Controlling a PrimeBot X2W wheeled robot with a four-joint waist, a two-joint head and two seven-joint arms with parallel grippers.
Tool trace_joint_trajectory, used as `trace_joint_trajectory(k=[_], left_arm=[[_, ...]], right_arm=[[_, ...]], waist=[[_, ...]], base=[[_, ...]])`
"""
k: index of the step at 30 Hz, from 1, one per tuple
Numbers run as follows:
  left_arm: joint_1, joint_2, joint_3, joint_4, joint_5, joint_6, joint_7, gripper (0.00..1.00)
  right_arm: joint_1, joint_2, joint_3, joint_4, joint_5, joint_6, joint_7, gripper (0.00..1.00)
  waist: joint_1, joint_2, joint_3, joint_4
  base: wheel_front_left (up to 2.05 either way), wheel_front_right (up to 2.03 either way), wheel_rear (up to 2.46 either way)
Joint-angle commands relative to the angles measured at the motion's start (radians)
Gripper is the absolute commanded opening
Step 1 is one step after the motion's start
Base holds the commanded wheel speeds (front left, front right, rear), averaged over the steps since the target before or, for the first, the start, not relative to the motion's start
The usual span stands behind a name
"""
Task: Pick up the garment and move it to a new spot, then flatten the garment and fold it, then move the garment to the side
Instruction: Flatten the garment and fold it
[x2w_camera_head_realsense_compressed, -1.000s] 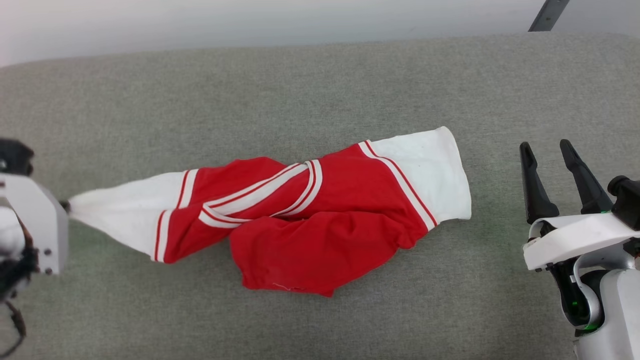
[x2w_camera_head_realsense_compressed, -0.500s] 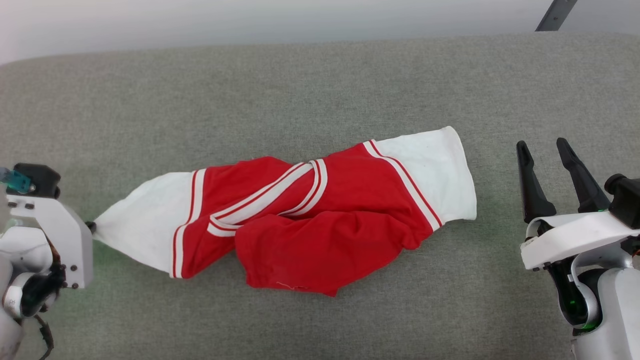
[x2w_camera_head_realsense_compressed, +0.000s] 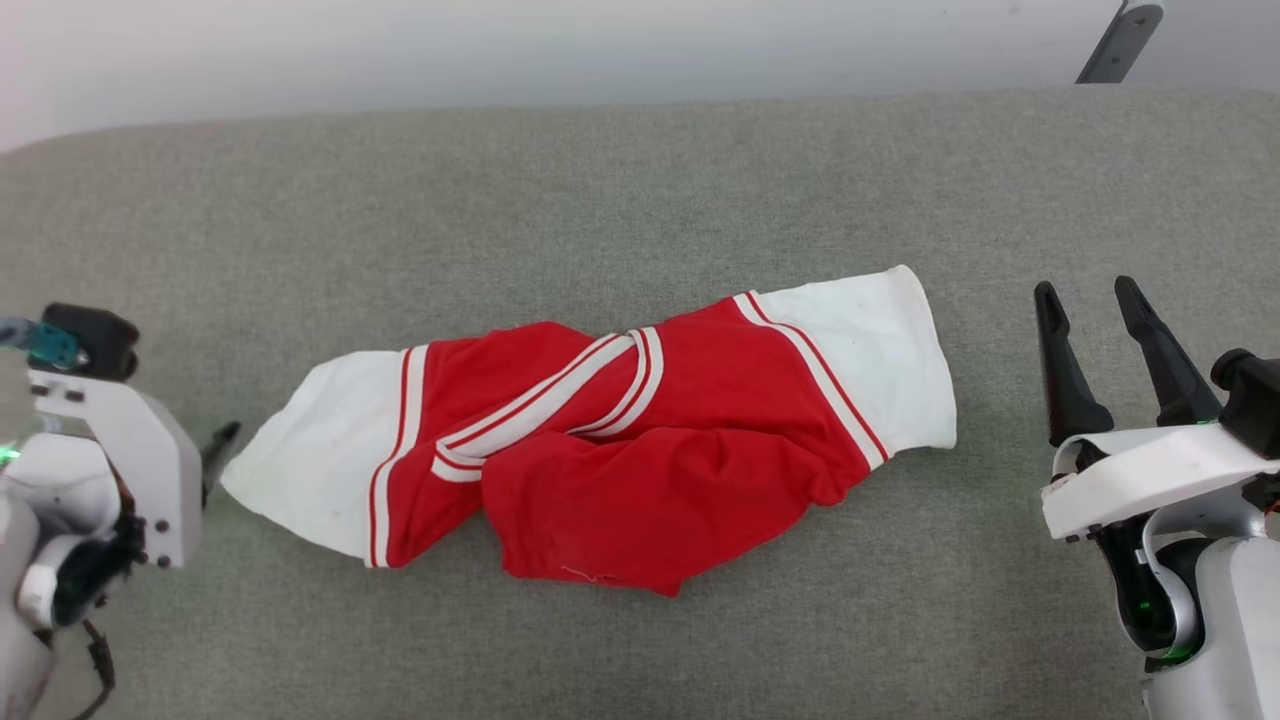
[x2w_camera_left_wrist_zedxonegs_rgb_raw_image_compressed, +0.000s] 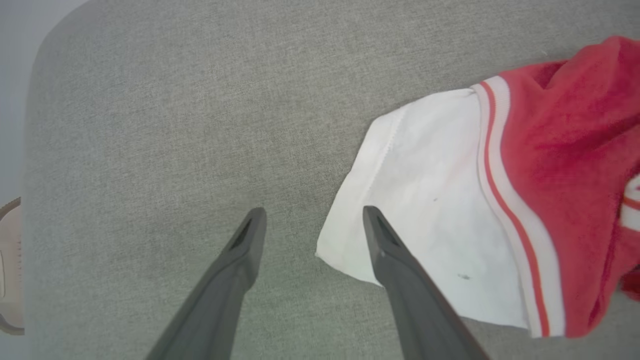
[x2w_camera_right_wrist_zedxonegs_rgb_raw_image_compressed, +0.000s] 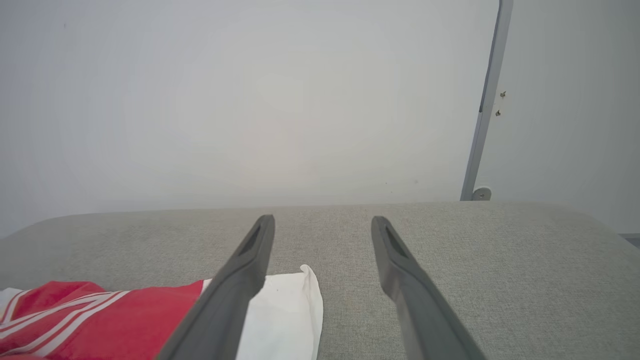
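Observation:
The garment (x2w_camera_head_realsense_compressed: 640, 460), a red jersey with white sleeves and striped trim, lies twisted and bunched across the middle of the grey padded surface (x2w_camera_head_realsense_compressed: 640, 200). My left gripper (x2w_camera_head_realsense_compressed: 215, 450) sits just off its left white sleeve, open. In the left wrist view the left gripper (x2w_camera_left_wrist_zedxonegs_rgb_raw_image_compressed: 314, 212) holds nothing, and the sleeve's corner of the garment (x2w_camera_left_wrist_zedxonegs_rgb_raw_image_compressed: 450, 210) lies slack on the surface by the right-hand finger. My right gripper (x2w_camera_head_realsense_compressed: 1087, 290) stands open to the right of the other white sleeve, apart from it. The right wrist view shows the right gripper (x2w_camera_right_wrist_zedxonegs_rgb_raw_image_compressed: 324, 220) to the right of the garment (x2w_camera_right_wrist_zedxonegs_rgb_raw_image_compressed: 125, 315).
A pale wall runs behind the surface's far edge. A grey metal bar (x2w_camera_head_realsense_compressed: 1120, 40) leans at the upper right. A beige object (x2w_camera_left_wrist_zedxonegs_rgb_raw_image_compressed: 7, 265) shows past the surface's rounded left end in the left wrist view.
My left gripper has opened and let go of the white sleeve, whose pinched tip has gone slack. Before that the left arm carried the sleeve to the right. The right arm has stayed still.

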Motion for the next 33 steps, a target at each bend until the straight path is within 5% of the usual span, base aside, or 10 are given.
trace_joint_trajectory(k=[1, 11, 29, 30, 31, 32, 33], left_arm=[[0.015, 0.002, -0.006, -0.010, 0.009, 0.005, 0.003, 1.00], [0.053, -0.012, -0.034, -0.007, 0.008, 0.012, 0.012, 1.00], [0.004, -0.072, -0.082, 0.231, 0.016, 0.003, 0.042, 1.00], [0.004, -0.076, -0.084, 0.241, 0.008, -0.006, 0.050, 0.47], [0.004, -0.082, -0.079, 0.252, -0.001, -0.003, 0.051, 0.19], [0.003, -0.086, -0.078, 0.261, -0.004, -0.001, 0.054, 0.00], [0.001, -0.088, -0.079, 0.268, -0.006, -0.005, 0.055, 0.00]], right_arm=[[0.007, 0.003, -0.001, -0.002, -0.004, -0.001, -0.005, 1.00], [0.014, 0.003, -0.009, -0.021, 0.006, -0.001, -0.010, 1.00], [0.032, -0.006, -0.015, -0.053, 0.000, -0.001, 0.018, 1.00], [0.033, -0.006, -0.015, -0.054, 0.000, -0.001, 0.018, 1.00], [0.034, -0.007, -0.015, -0.055, -0.001, -0.001, 0.020, 1.00], [0.036, -0.007, -0.016, -0.056, -0.001, -0.001, 0.021, 1.00], [0.037, -0.008, -0.017, -0.057, -0.002, -0.001, 0.022, 1.00]], waist=[[0.0000, 0.0000, -0.003, 0.000], [0.0000, 0.0000, 0.006, -0.021], [0.0000, 0.0000, 0.029, -0.057], [0.0000, 0.0000, 0.029, -0.057], [0.0000, 0.0000, 0.029, -0.057], [0.0000, 0.0000, 0.029, -0.057], [0.0000, 0.0000, 0.029, -0.056]], base=[[0.00, 0.00, 0.00], [0.00, 0.00, 0.00], [0.00, 0.00, 0.00], [0.00, 0.00, 0.00], [0.00, 0.00, 0.00], [0.00, 0.00, 0.00], [0.00, 0.00, 0.00]])
